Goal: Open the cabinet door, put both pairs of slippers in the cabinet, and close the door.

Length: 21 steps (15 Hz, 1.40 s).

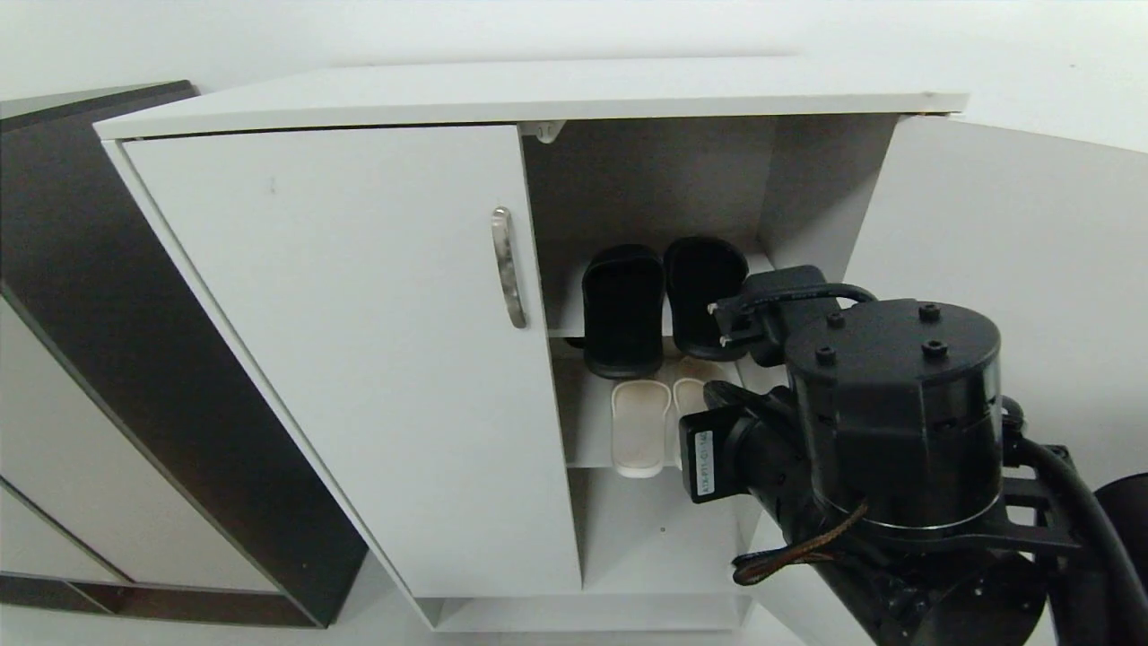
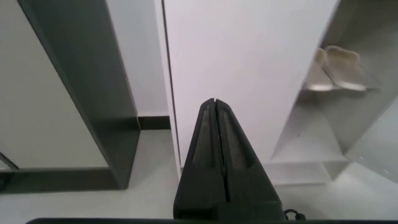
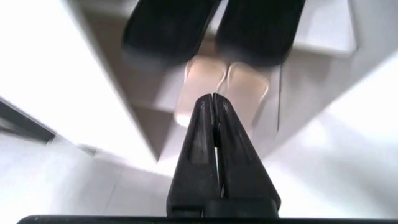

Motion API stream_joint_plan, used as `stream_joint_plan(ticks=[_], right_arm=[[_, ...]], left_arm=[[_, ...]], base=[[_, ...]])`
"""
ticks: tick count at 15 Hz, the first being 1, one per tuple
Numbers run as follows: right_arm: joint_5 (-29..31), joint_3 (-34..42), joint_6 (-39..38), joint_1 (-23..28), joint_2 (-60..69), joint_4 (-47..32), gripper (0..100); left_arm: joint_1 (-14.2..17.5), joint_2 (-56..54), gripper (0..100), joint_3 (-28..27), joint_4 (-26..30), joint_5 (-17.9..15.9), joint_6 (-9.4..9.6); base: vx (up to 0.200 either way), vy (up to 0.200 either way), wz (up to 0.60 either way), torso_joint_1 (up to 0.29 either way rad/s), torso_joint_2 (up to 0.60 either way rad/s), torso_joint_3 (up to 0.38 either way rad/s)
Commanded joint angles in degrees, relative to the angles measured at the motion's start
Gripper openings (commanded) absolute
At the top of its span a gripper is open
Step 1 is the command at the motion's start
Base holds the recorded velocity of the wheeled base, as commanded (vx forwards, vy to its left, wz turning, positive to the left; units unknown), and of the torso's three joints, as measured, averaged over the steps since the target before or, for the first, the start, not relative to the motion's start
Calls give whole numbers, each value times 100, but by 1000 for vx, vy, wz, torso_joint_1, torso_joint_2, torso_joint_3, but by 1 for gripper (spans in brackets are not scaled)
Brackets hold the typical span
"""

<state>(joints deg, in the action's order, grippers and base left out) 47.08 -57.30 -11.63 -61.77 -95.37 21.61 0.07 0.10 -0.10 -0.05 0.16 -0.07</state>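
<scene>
Neatly paired, the black slippers (image 1: 623, 309) sit on the upper shelf of the white cabinet (image 1: 538, 90), toes toward its back wall. The cream slippers (image 1: 640, 426) lie on the shelf directly below. The cabinet's right door (image 1: 1004, 233) stands swung open; its left door (image 1: 359, 359), with a metal handle (image 1: 508, 267), is closed. The right gripper (image 3: 214, 106), fingers pressed together and empty, points at the cream pair from before the opening. The left gripper (image 2: 214, 109), likewise clamped on nothing, faces the closed door.
</scene>
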Motion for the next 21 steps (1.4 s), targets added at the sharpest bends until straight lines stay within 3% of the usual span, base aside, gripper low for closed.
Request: stream_joint_plan(ticks=[1, 10, 21], right_arm=[[-6, 17, -15, 7, -35, 1, 0], [-384, 421, 100, 262, -17, 291, 0], [-551, 606, 100, 411, 36, 379, 0]], left_arm=[[1, -1, 0, 1, -4, 2, -1], [1, -1, 0, 1, -4, 2, -10], [1, -1, 0, 1, -4, 2, -37]], base=[[-200, 0, 0, 2, 2, 2], [-200, 0, 0, 2, 2, 3], [0, 0, 0, 0, 0, 0]])
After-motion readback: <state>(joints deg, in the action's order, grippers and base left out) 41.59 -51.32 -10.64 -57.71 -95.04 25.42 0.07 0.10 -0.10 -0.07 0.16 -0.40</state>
